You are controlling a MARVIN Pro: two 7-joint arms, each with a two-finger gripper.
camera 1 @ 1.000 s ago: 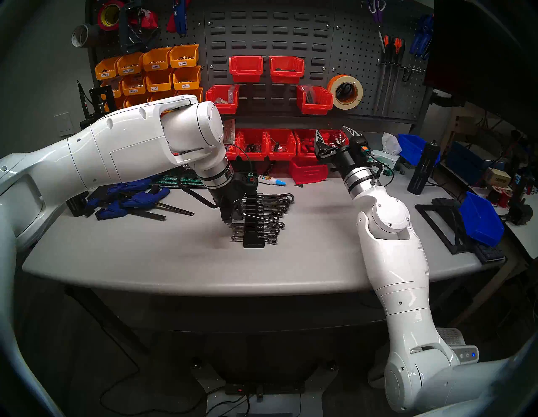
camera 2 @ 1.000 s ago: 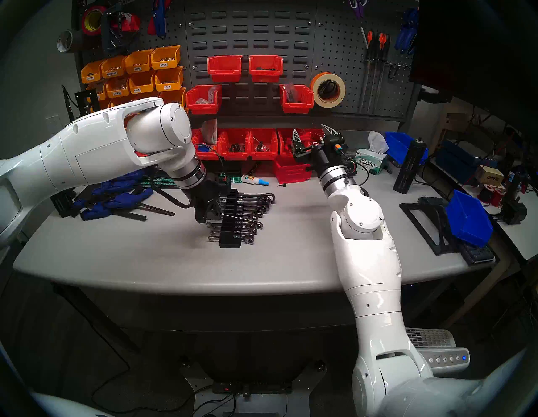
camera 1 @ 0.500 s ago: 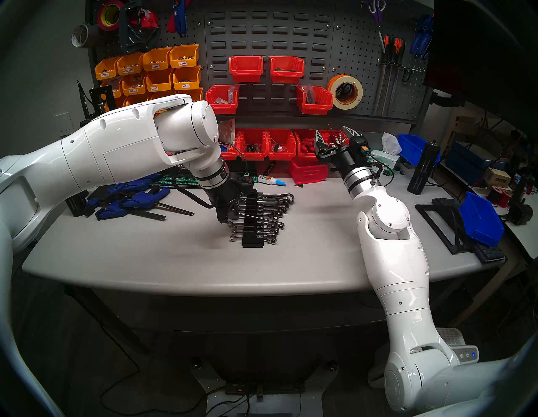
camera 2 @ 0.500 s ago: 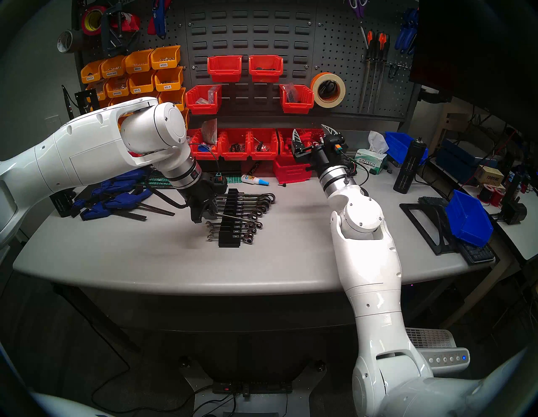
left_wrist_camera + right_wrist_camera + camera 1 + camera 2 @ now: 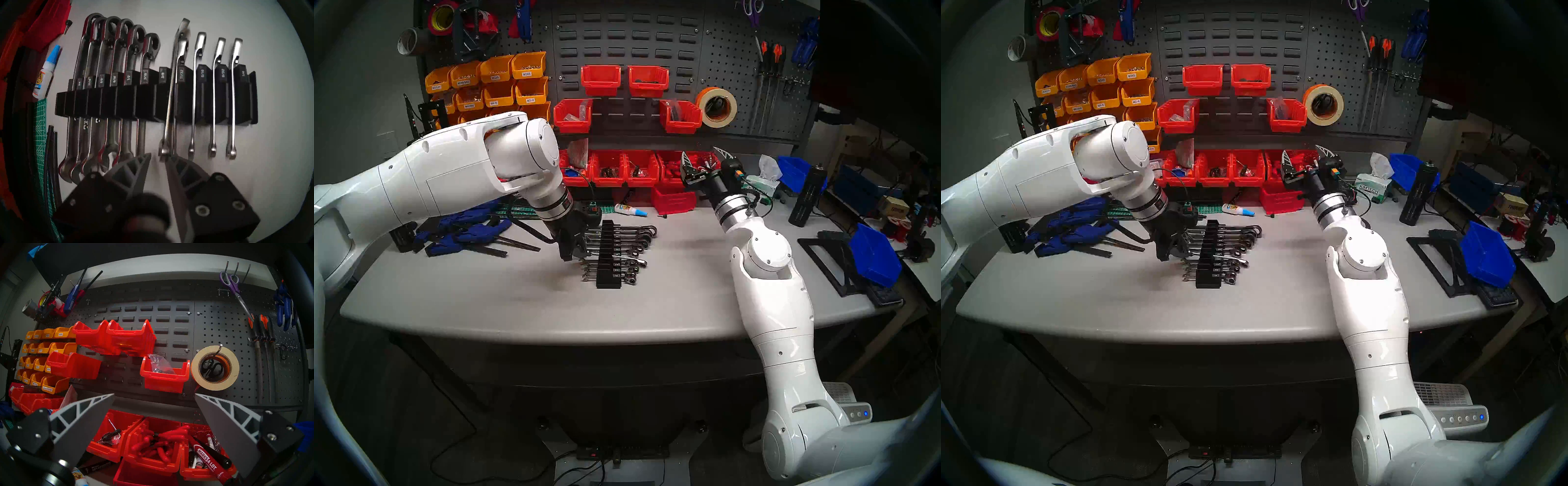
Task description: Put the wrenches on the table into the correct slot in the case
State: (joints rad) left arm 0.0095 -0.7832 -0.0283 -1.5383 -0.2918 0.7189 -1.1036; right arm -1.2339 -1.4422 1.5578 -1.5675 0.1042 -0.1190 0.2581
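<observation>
The black stepped case [image 5: 608, 271] stands mid-table [image 5: 517, 305] with several chrome wrenches in its slots; it also shows in the head right view [image 5: 1209, 278] and the left wrist view [image 5: 146, 101]. One slim wrench [image 5: 170, 95] lies slantwise across the case between the 3/8 and 11/32 labels, and its ring end [image 5: 641, 262] sticks out past its neighbours. My left gripper [image 5: 158, 156] is open and empty just left of the case [image 5: 574, 255], its fingertips just short of that wrench's open-jaw end. My right gripper [image 5: 703, 155] is open and empty, raised over the red bins [image 5: 153, 394].
Blue clamps [image 5: 463, 234] lie at the table's left. A glue bottle [image 5: 631, 210] and a red bin [image 5: 673, 200] sit behind the case, and a green cutting mat [image 5: 41, 135] lies beside it. A blue bin on a black stand [image 5: 873, 258] is at the right.
My left gripper let go of the slim wrench and drew back to the left. The wrench still lies slantwise across the case. The right arm has not moved.
</observation>
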